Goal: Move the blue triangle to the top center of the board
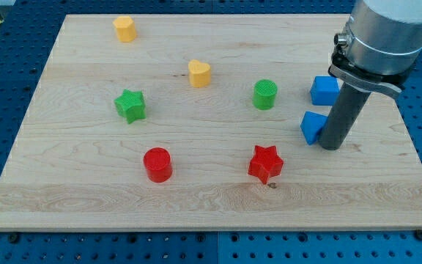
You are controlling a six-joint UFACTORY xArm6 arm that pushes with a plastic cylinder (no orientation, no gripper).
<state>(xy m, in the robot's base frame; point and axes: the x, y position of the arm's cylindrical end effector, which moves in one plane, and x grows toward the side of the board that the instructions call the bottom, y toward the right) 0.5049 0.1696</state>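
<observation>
The blue triangle lies at the view's right, partly hidden behind my rod. My tip rests on the board right against the triangle's right side. A blue cube sits just above the triangle, close to the rod's left side. The board's top centre lies far up and to the left of the triangle.
On the wooden board also lie a green cylinder, a yellow heart, a yellow pentagon-like block, a green star, a red cylinder and a red star. Blue pegboard surrounds the board.
</observation>
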